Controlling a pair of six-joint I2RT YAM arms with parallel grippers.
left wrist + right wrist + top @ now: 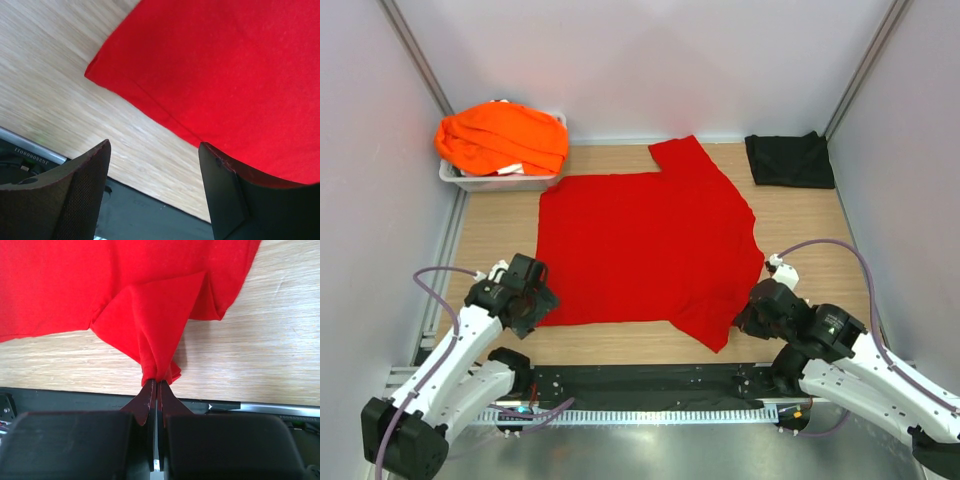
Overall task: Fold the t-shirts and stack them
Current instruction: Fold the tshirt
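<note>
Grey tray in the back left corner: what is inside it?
Bright orange t-shirts are heaped in the tray, bulging over its rim; a sliver of white shows beneath them. The heap covers the tray's floor, so how many shirts lie there cannot be told.

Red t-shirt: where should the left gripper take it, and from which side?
Grip the red t-shirt at its near-left hem corner, coming in from the robot's left over bare table. That corner lies flat and free, with the open left gripper close by. The right gripper pinches the near sleeve, so this likely mirrors that hold.
</note>
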